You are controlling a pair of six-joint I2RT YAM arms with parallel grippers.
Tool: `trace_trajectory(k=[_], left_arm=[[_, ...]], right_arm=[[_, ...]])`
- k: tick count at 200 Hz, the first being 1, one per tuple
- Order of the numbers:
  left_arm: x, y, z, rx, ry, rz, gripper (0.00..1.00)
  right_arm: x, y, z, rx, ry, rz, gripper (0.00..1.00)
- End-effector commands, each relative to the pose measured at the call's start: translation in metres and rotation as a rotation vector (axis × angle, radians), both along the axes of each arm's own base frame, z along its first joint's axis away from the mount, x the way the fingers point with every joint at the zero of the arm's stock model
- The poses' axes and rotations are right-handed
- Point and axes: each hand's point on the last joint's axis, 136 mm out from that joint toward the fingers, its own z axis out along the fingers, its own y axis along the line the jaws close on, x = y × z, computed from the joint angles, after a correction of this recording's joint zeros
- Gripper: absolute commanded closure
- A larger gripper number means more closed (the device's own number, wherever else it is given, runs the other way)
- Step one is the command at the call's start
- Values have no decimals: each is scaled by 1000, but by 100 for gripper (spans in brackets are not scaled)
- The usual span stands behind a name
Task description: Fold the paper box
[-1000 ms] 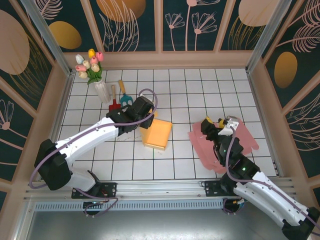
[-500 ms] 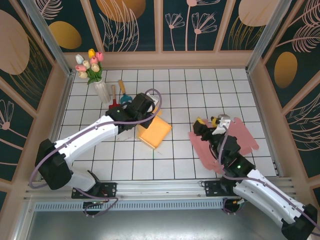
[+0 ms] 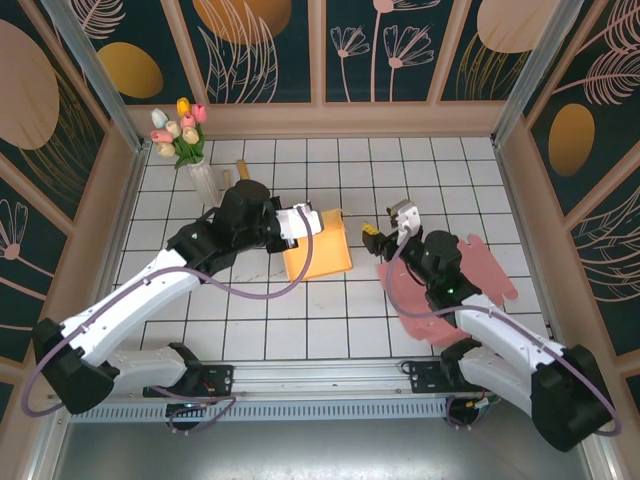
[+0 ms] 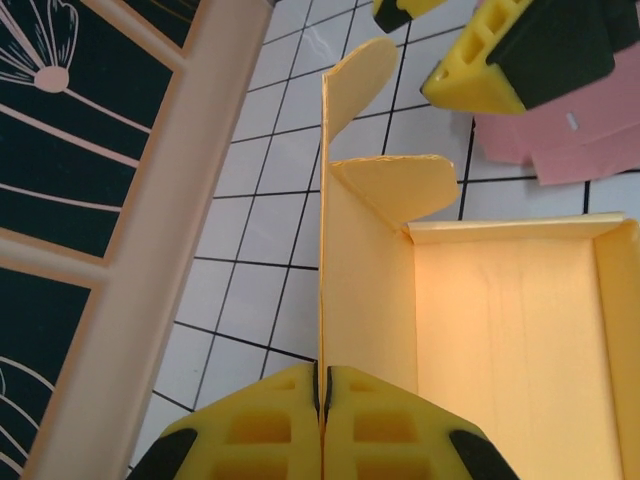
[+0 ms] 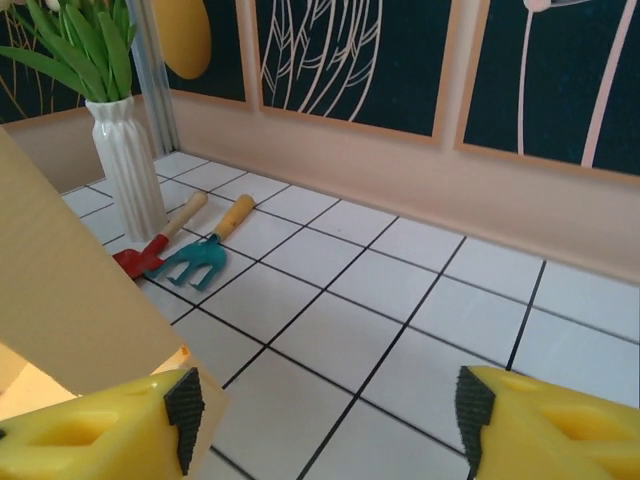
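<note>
Now the right hand (image 3: 383,226) has swung over, partly open, just right of the yellow box (image 3: 320,250). Left hand (image 4: 320,395) pinches its standing side wall.

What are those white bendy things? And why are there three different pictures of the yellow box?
Those are two robot arms, a left arm and a right arm, bolted at the near edge of a white tiled table. One picture looks down from a camera above them. The other two come from small cameras on each arm's wrist, so you see that arm's own yellow jaws up close.

On the table are a partly folded yellow paper box, a flat pink sheet, a vase of tulips, a red toy shovel and a teal toy rake.

The left arm's jaws are shut, pinching one thin wall of the box. The right arm's jaws are open next to the box and hold nothing.
</note>
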Motion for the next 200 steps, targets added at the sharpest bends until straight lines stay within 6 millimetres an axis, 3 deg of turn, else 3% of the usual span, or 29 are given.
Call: trace_trajectory(k=[1, 39, 81, 117, 200], left_arm=[[-3, 0, -11, 82, -14, -87, 100], [-11, -7, -22, 48, -26, -150, 100], [-15, -4, -41, 85, -12, -168, 100], [-23, -5, -32, 42, -31, -195, 100], [-35, -6, -25, 8, -96, -261, 100]], right_arm=[[-7, 17, 27, -85, -195, 153, 32], [-17, 35, 3, -250, -248, 354, 40], [-26, 48, 11, -310, -367, 467, 40], [-35, 59, 7, -370, -347, 610, 41], [-38, 60, -9, -419, -322, 662, 42]])
